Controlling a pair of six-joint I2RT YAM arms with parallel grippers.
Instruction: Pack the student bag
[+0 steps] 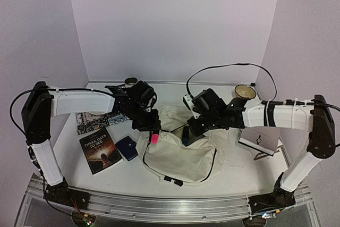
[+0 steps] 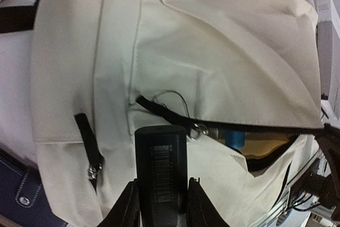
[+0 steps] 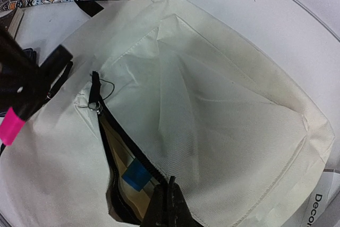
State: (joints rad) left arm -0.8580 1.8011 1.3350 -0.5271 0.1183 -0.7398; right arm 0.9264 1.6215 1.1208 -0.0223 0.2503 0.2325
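From above, the student bag (image 1: 180, 155) lies on the desk (image 1: 133, 178) between the two arms, with a book (image 1: 100, 150) to its left. The left wrist view shows the left gripper (image 2: 162, 206) partly closed around a black marker (image 2: 161, 158), near the bag's open zipper (image 2: 265, 131). The right wrist view shows the right gripper (image 3: 169, 208) fully closed at the edge of that opening.
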